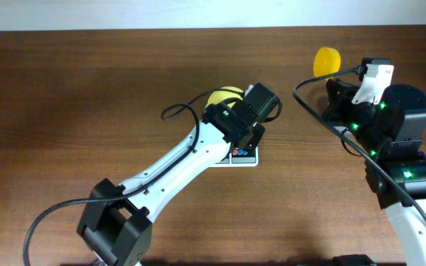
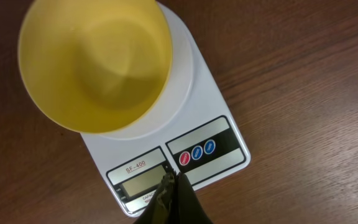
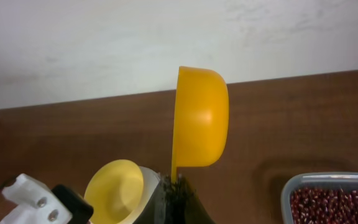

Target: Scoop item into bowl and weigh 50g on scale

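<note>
The pale-yellow bowl stands empty on the white scale; its display is blank. My left gripper is shut and empty, its tips over the scale's front edge between the display and the buttons. In the overhead view the bowl and scale are mostly hidden under the left arm. My right gripper is shut on the handle of the orange-yellow scoop, held upright in the air; it shows in the overhead view at the back right. The beans lie in a clear tub.
The clear tub sits at the right, under my right arm and hidden in the overhead view. A white wall runs along the table's far edge. A black cable loops beside the left gripper.
</note>
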### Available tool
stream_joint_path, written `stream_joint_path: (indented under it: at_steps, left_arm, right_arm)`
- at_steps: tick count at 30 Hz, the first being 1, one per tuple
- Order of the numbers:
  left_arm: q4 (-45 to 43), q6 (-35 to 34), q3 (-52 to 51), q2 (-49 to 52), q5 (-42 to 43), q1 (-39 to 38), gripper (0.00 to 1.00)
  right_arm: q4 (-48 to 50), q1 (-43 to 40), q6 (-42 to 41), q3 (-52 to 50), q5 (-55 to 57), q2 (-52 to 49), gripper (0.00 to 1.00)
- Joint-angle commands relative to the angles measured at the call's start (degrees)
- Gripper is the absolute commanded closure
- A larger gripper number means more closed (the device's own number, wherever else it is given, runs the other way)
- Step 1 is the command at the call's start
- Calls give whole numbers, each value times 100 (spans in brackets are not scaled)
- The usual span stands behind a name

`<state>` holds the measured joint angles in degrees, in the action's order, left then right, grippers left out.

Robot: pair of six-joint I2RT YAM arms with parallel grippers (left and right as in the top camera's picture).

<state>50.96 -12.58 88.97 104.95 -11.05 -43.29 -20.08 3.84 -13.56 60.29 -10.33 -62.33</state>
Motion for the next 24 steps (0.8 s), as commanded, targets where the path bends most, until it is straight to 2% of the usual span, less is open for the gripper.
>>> stream_joint_path:
  at_steps: [1, 6, 11, 16, 22, 24]
  left_arm:
    - [-55, 92, -125, -39, -74, -9, 100]
    - [-599, 116, -962, -35, -59, -140, 100]
    - [-1449, 828, -1683, 2, -59, -350, 100]
    - [-1906, 835, -1867, 87, -81, -337, 100]
    - [-1943, 831, -1867, 402, -275, -315, 100]
    - [-1910, 496, -1867, 402, -356, -240, 100]
  right_arm:
    - [201, -11, -44, 90, 92, -9, 96]
    - [387, -11, -42, 90, 372, -9, 96]
    - [540, -11, -44, 90, 398, -219, 96]
    - [562, -11, -44, 90, 396, -466, 96]
    - [562, -11, -42, 90, 398, -466, 96]
    - [562, -11, -42, 90, 398, -466, 96]
